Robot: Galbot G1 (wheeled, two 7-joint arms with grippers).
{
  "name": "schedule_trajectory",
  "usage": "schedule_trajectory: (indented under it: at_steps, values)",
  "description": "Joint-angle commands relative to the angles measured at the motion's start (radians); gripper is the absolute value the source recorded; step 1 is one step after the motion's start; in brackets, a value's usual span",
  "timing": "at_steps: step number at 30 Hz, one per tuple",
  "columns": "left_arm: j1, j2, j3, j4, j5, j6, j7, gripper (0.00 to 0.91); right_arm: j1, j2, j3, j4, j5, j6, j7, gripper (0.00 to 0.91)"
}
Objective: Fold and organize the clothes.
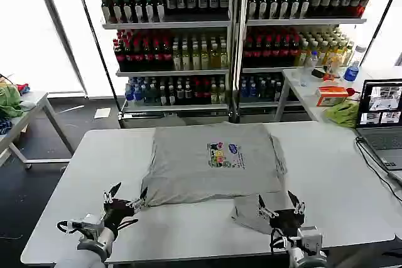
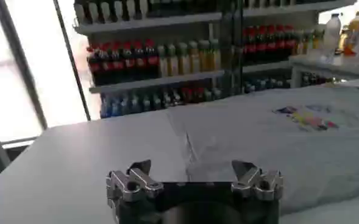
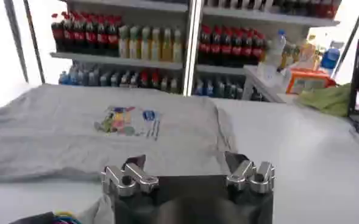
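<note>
Grey shirt [image 1: 210, 164] lies flat at centre of the white table [image 1: 113, 149], chest print [image 1: 225, 154] facing up, one sleeve spilling toward 5 o'clock. Left end effector [image 1: 125, 200] sits at the shirt's 7 o'clock corner, fingers spread wide, gripping nothing. Right end effector [image 1: 280, 208] hovers over the sleeve at 5 o'clock, fingers likewise wide apart, empty. Drink shelves [image 1: 169, 42] stand at 12 o'clock behind the table; a laptop [image 1: 380, 114] sits at 3 o'clock.
</note>
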Motion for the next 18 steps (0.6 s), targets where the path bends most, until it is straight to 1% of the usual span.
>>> schedule_trajectory:
  at_steps: [1, 5, 18]
  values:
    - [0.032, 0.031, 0.031, -0.015, -0.046, 0.038, -0.012, 0.907, -0.066, -0.039, 0.005, 0.009, 0.066, -0.014, 0.042, 0.907]
    - [0.03, 0.025, 0.036, -0.011, -0.056, 0.04, -0.006, 0.907, -0.071, -0.031, 0.0, 0.002, 0.065, -0.011, 0.058, 0.907]
    - [0.018, 0.002, 0.055, 0.024, -0.079, 0.038, 0.008, 0.907, -0.078, 0.001, -0.007, -0.012, 0.056, 0.001, 0.064, 0.907]
